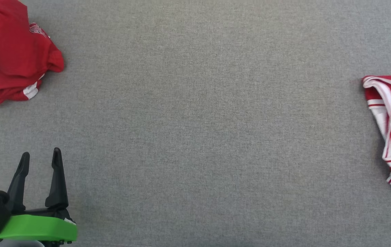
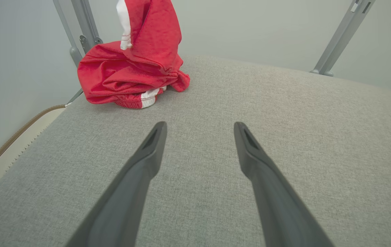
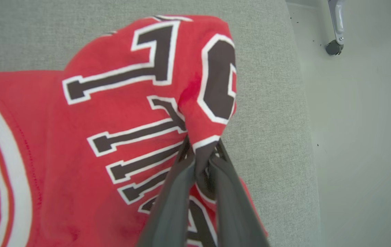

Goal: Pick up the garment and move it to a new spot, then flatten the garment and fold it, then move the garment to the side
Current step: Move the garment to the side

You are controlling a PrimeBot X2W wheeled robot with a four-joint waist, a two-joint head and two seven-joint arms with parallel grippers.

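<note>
right wrist view: my right tool [image 3: 202,151] is clamping a fold of the red jersey [image 3: 113,113], my left tool [image 1: 41,152] hovering with jaws apart. i am judging this the last step, moving the jersey aside, next needing a release.

Metal struts [image 2: 340,37] stand behind the grey tabletop [image 2: 284,103], perhaps one caster [image 3: 333,47].

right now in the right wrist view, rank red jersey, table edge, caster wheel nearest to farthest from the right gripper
1. red jersey, pinched in the right gripper
2. table edge, to the right
3. caster wheel, top right on the floor
</note>
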